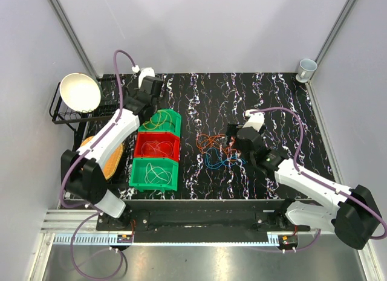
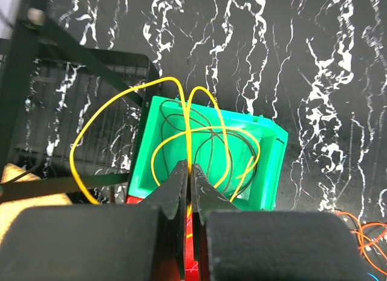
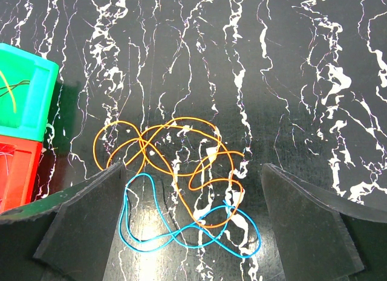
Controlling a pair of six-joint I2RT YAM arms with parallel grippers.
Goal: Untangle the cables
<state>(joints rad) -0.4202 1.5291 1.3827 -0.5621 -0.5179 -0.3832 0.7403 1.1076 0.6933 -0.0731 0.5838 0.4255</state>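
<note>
My left gripper (image 2: 189,172) is shut on a yellow cable (image 2: 121,96), which loops up out of the far green bin (image 2: 269,172). From above, that gripper (image 1: 153,110) hangs over the same bin (image 1: 178,119). An orange cable (image 3: 181,119) and a blue cable (image 3: 157,242) lie tangled together on the black marbled table. My right gripper (image 3: 193,166) is open well above them, a finger on each side. In the top view the tangle (image 1: 213,149) lies just left of the right gripper (image 1: 233,141).
A red bin (image 1: 179,147) and a nearer green bin (image 1: 154,185) stand in a column with the far one, each holding thin cable. A black wire rack with a white bowl (image 1: 80,92) stands far left. A white cup (image 1: 307,67) sits at the far right corner.
</note>
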